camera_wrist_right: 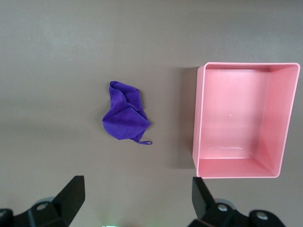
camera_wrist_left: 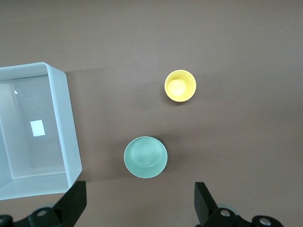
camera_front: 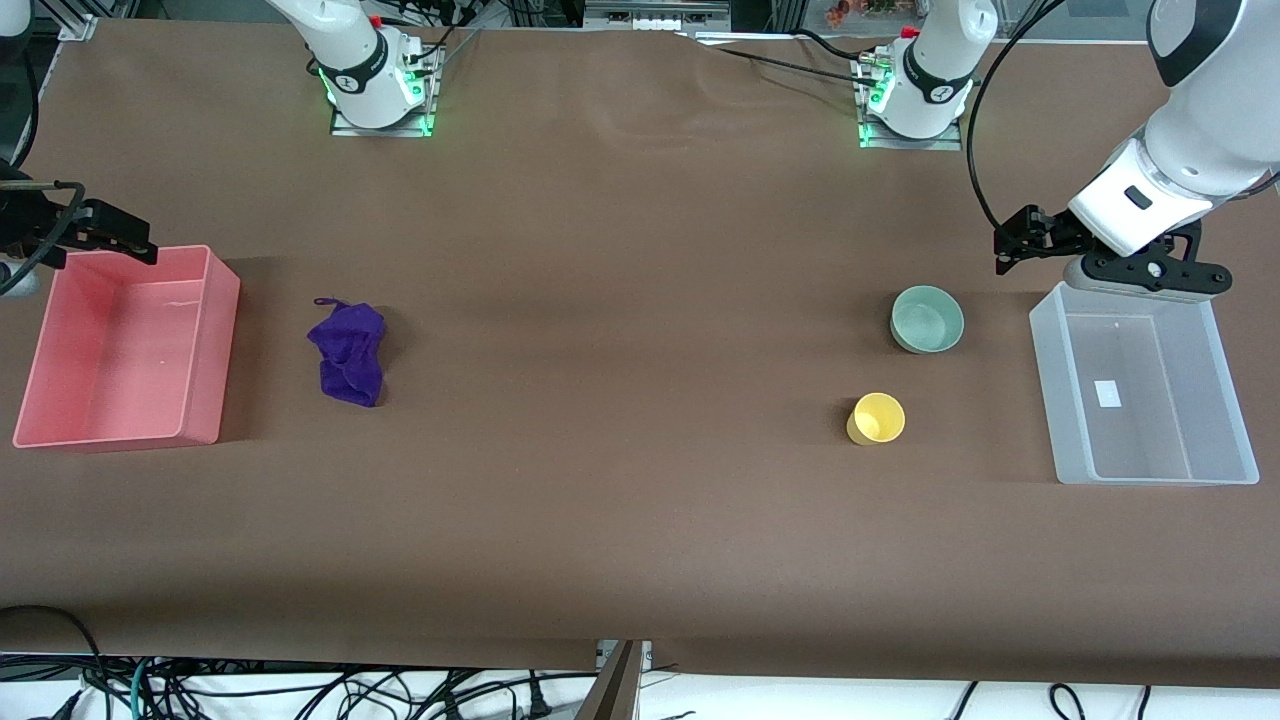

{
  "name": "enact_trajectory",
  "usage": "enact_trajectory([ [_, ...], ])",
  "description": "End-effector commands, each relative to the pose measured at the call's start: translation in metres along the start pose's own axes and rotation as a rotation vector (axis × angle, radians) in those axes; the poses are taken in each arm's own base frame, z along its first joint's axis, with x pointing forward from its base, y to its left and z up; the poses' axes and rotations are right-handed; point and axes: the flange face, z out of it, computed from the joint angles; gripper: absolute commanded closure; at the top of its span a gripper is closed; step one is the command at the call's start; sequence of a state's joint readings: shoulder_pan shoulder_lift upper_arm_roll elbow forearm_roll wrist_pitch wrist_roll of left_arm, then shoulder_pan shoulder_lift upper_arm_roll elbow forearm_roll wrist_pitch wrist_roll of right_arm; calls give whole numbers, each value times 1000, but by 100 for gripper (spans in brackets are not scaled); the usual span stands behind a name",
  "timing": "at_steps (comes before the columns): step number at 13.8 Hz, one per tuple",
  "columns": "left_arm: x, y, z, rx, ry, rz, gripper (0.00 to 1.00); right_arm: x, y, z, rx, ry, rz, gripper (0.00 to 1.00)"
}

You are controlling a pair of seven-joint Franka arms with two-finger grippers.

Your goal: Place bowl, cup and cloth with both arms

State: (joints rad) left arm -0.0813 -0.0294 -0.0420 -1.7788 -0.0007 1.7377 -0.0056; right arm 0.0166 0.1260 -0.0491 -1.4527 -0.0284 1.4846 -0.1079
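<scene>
While arms wait, bowl (camera_front: 927, 319) beside cup (camera_front: 877, 418)

We see a mint-green bowl (camera_front: 927, 319); a plain yellow cup (camera_front: 877, 418); a deep purple cloth (camera_front: 348, 352); a pink bin (camera_front: 215, 345); a clear whitish bin (camera_front: 1052, 380); a brown table (camera_front: 620, 350).

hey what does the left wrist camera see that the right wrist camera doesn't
Only the left wrist view shows the bowl, the cup and the clear bin, with the left gripper open above the table beside the bin. Only the right wrist view shows the cloth and the pink bin, with the right gripper open above the table beside them. Both show the brown table cover, and neither gripper holds anything.
</scene>
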Motion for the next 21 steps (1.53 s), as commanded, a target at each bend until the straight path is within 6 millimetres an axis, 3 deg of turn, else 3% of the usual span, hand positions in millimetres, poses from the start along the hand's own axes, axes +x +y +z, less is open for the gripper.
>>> enact_trajectory([
  [1, -1, -2, -5, 22, 1, -1, 0, 3, 0, -6, 4, 13, 17, 0],
  [21, 0, -2, -6, 22, 0, -2, 0, 4, 1, -6, 17, 19, 19, 0],
])
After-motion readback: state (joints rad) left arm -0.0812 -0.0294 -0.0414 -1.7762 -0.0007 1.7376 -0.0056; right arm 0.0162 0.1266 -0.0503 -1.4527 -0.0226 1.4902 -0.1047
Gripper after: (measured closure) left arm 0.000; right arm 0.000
